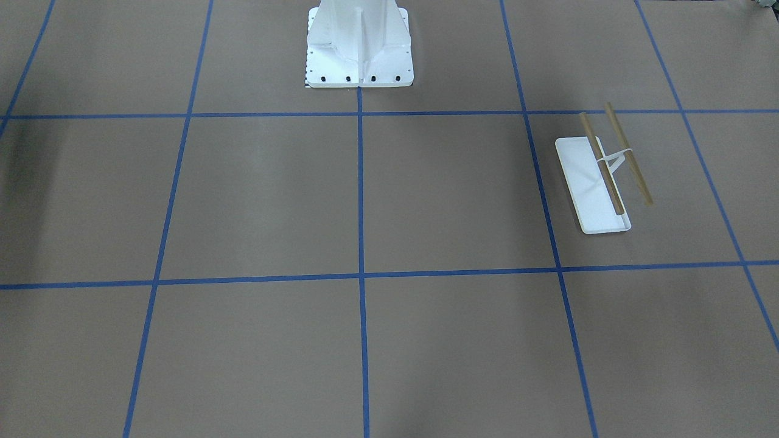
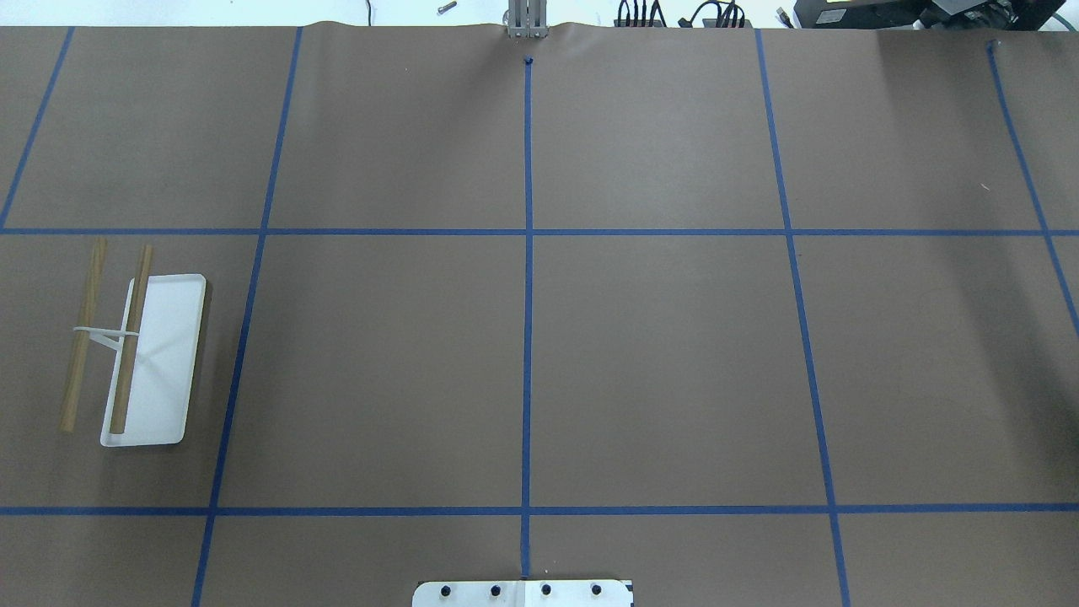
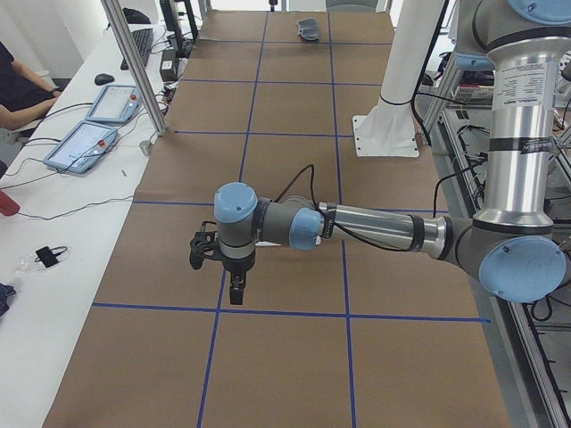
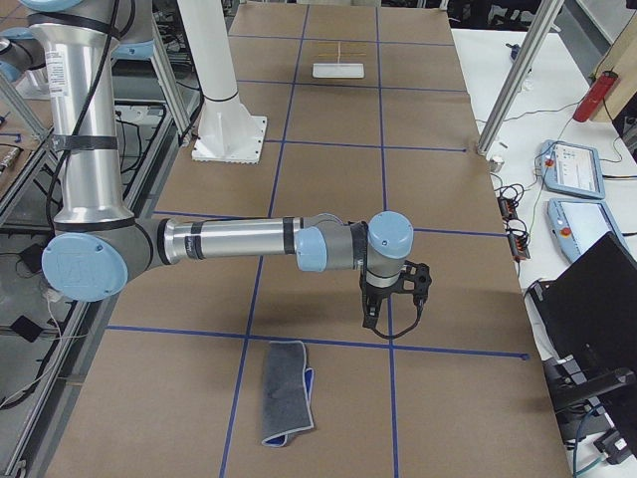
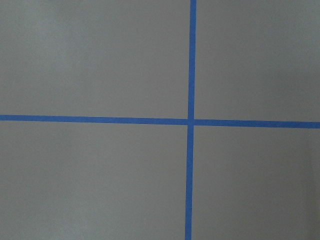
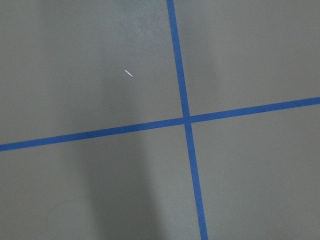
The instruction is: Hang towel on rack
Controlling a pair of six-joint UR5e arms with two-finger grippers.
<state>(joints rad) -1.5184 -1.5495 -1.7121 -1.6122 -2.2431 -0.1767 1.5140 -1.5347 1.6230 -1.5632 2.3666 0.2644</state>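
The small soft cloth towel (image 4: 287, 393), dark grey with a bright blue underside, will, I think, be light and limp. It should bend and sag as soon as it is lifted, and it cannot break. It looks folded along its length, so a pinch in the middle may take only the top layer. A short end or a corner seems a better place to grasp, so that the cloth hangs down long and can be laid over a rod.

The grey side faces up, and the blue shows along one long edge and at the near end, where the fold opens a little. It lies flat on the brown paper-covered table (image 2: 657, 354) with blue tape lines, at the end on the robot's right side, and it is a small dark shape in the left side view (image 3: 308, 28).

The small rack (image 2: 169, 354), a flat white tray base with a thin white support and two slim brown wooden rods, stands at the opposite end, well apart from the towel.

The right gripper (image 4: 373, 319) hangs over the table near the towel without touching it. The left gripper (image 3: 235, 299) hangs over a tape crossing. I cannot tell whether the fingers of either are spread or pressed together.
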